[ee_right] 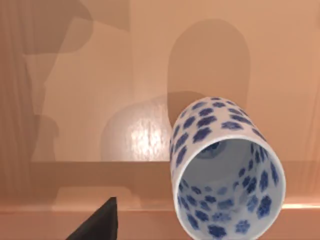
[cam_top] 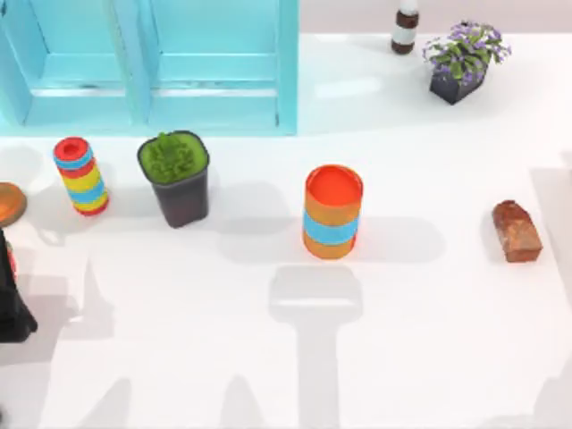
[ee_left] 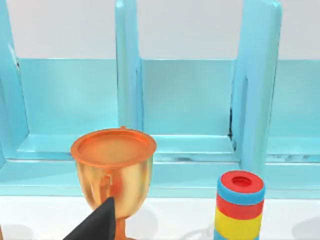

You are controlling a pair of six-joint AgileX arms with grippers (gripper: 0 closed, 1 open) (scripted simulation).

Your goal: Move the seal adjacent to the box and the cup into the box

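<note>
Seal: the reddish-brown speckled seal [cam_top: 517, 231] sits on the white surface [cam_top: 268, 357] at about 3 o'clock, well apart from the box and with nothing touching it.
Box: the turquoise box [cam_top: 152, 63] stands at 11 o'clock along the far edge, split by upright dividers into open compartments; the left wrist view looks straight into them [ee_left: 185, 100].
Cup: the white cup [ee_right: 227, 172] with blue flower marks appears in the right wrist view, tilted with its mouth toward the camera, against a tan glossy background. I cannot tell from here where it stands relative to the box.
Left arm: the dark left arm [cam_top: 11, 295] is at 9 o'clock, at the surface's left edge. A dark finger tip [ee_left: 97, 225] shows in its wrist view, just in front of the trophy; whether its jaws are apart or together I cannot tell.
Right arm: a dark finger tip [ee_right: 97, 222] shows in the right wrist view, beside the cup and not touching it; the state of its jaws cannot be told either.
Trophy: a golden-orange trophy [ee_left: 114, 172] stands near the striped cylinder, in front of the box.
Other things: striped cylinder [cam_top: 80, 175] at 10 o'clock, green plant in a dark pot [cam_top: 176, 177] just beside it, orange cylinder with a blue band [cam_top: 332, 212] near the centre, purple-flowered plant [cam_top: 463, 61] and a small bottle [cam_top: 406, 27] at 1 o'clock.
</note>
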